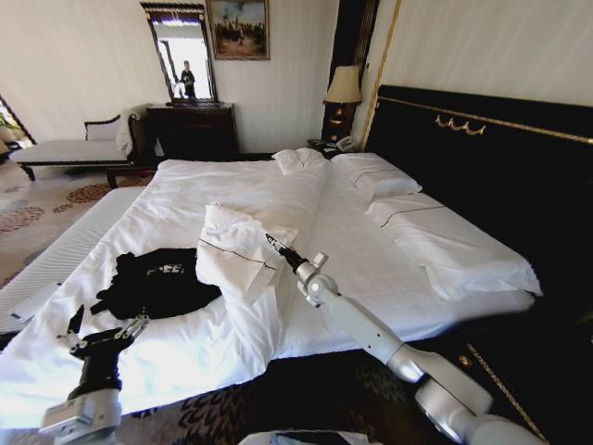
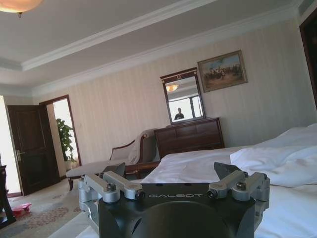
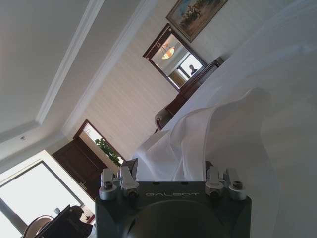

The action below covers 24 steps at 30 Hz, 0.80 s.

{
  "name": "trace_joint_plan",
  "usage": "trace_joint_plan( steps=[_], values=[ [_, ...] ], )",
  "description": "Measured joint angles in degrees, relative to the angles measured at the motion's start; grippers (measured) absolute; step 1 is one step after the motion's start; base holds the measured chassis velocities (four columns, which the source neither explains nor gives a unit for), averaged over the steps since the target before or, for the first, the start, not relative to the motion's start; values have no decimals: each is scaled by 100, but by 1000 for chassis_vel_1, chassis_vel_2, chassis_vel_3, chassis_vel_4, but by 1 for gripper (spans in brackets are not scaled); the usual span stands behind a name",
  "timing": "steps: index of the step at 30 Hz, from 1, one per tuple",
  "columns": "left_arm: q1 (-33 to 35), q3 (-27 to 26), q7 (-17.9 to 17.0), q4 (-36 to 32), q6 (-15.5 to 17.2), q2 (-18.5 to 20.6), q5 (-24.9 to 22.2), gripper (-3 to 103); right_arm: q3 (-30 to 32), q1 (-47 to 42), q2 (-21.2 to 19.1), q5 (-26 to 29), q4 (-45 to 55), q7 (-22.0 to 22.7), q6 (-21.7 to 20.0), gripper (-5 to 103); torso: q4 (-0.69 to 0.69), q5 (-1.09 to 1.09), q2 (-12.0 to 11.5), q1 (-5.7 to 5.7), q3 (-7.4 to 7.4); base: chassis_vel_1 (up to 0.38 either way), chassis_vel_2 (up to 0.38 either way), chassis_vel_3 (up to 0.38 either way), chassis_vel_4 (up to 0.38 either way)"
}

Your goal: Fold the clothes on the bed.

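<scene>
Left gripper (image 1: 104,334) nearest, low over bed's near edge, fingers spread, nothing held. Black short-sleeved cotton T-shirt with white lettering (image 1: 156,280) just beyond, crumpled on large white-sheeted bed with dark headboard (image 1: 352,246), unfolded. Right gripper (image 1: 272,243) further in, beside folded white duvet (image 1: 239,250), just right of shirt; fingers apart in wrist view, empty. Step judged: approach, before first grasp. Next move likely needs shirt spread flat, a hem or sleeve pinched. No containers seen. Dark wooden dresser (image 1: 193,130) at far wall.

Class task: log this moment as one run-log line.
left claw: open, near bed edge | right claw: open, beside white folded duvet | black T-shirt: crumpled, unheld
</scene>
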Motion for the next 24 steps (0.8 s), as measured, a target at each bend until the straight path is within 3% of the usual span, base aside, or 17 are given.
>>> trace_joint_plan(
  steps=[2, 4, 7, 10, 14, 24],
  values=[
    [-15, 9, 0, 18, -6, 0, 2, 100, 0, 0, 9, -17, -13, 0, 19, 50, 0, 0, 0, 0, 0, 0, 0, 0, 0],
    [-20, 15, 0, 25, -8, 0, 4, 100, 1, -1, 11, -23, -14, 0, 24, 50, 0, 0, 1, 0, 0, 0, 0, 0, 0],
    [-48, 38, 1, 61, -13, 0, 20, 100, 10, -17, 24, -78, -20, -22, 77, 34, 0, 0, 1, 0, 0, 0, 0, 0, 0],
    [-67, 55, 1, 86, -16, 0, 30, 100, 14, -29, 38, -170, -30, -72, 161, 28, 0, 0, 0, 0, 0, 0, 0, 0, 0],
    [-98, 89, 3, 145, -22, 0, 60, 100, 17, -61, 69, -279, 4, -110, 213, 7, 0, 0, 1, 0, 0, 0, 0, 0, 0],
    [-202, 121, 7, 284, -11, 0, 57, 100, 125, -128, 101, -349, 109, -202, 308, 0, 1, 0, 1, 0, 0, 0, 0, 0, 0]
  ],
)
